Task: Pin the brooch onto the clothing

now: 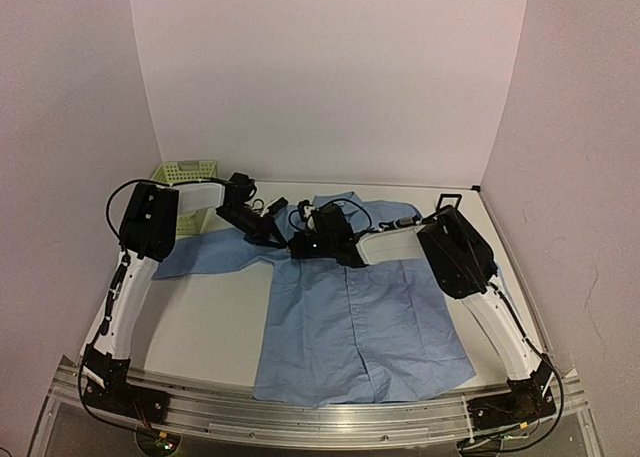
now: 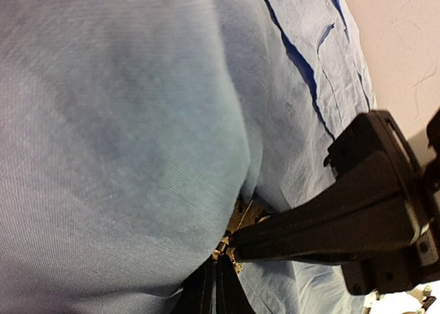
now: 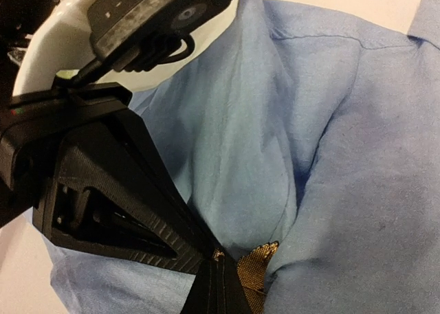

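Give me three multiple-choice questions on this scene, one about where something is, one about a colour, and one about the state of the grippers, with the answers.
1. Where on the table is the pale green basket?
A) back left corner
B) front right edge
C) dead centre

2. What colour is the brooch?
A) silver
B) golden
C) red

3. How do the left gripper and right gripper stand?
A) both wide open
B) both shut, tips meeting at the brooch
C) parked far apart, off the fabric

Answers:
1 A: the top view shows it by the back wall, far left.
2 B: golden mesh shows against the light blue shirt in both wrist views.
3 B: each wrist view shows closed fingers, tip to tip beside the brooch.
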You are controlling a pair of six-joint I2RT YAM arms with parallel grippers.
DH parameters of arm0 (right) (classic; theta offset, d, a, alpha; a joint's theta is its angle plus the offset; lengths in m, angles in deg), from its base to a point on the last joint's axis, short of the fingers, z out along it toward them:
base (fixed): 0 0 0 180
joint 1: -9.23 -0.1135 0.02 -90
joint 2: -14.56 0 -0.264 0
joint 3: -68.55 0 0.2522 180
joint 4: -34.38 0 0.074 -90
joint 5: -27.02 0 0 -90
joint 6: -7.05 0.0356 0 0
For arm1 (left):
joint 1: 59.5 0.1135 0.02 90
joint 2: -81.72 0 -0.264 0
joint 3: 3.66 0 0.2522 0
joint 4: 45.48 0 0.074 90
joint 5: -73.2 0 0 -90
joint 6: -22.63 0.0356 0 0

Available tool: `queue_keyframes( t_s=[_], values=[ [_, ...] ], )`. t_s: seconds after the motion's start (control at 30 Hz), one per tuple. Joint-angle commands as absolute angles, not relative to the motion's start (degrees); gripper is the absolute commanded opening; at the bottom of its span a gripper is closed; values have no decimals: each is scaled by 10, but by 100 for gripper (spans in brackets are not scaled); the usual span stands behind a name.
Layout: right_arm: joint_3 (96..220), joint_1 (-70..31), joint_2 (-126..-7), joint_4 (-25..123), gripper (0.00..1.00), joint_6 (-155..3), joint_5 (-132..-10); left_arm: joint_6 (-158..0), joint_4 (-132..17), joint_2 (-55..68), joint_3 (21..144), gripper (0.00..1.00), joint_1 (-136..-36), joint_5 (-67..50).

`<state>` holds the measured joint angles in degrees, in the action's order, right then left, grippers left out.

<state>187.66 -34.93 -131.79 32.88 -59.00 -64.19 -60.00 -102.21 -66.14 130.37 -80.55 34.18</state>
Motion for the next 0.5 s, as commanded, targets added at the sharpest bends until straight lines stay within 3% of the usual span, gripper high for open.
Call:
queue_keyframes(
  t_s=[0.0,0.47],
  values=[
    [1883,-329,-1320,334,0,-525,-704,-526,-1017,-623,1293,4,-809,304],
    [1902,-312,-1290,297,0,-519,-783,-500,-1002,-621,1282,4,-810,289]
  ],
)
